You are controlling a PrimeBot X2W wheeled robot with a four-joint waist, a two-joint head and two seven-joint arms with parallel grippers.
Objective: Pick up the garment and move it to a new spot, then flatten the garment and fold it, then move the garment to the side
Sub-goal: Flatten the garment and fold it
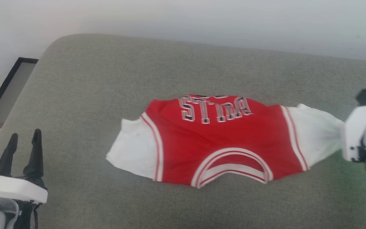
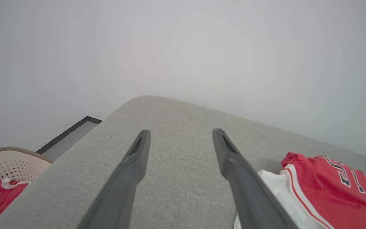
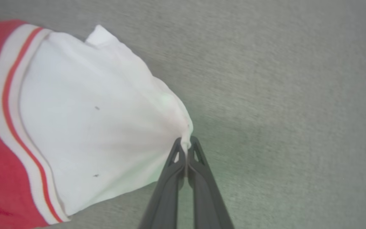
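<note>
Big grey cushion (image 1: 106, 79) under everything, and the garment (image 1: 214, 143) lies mid-cushion, long axis running side to side, sleeve to sleeve, collar towards me. It stretches away to the left of my right gripper (image 3: 186, 143), whose fingers are pinched together on the edge of the white sleeve (image 3: 91, 121), cloth bunching into the tips. My left gripper (image 1: 25, 133) hovers with fingers spread wide, holding nothing, well apart from the other sleeve, so the right arm is nearer. The lettering (image 1: 213, 109) reads BULLS, upside down from my head
</note>
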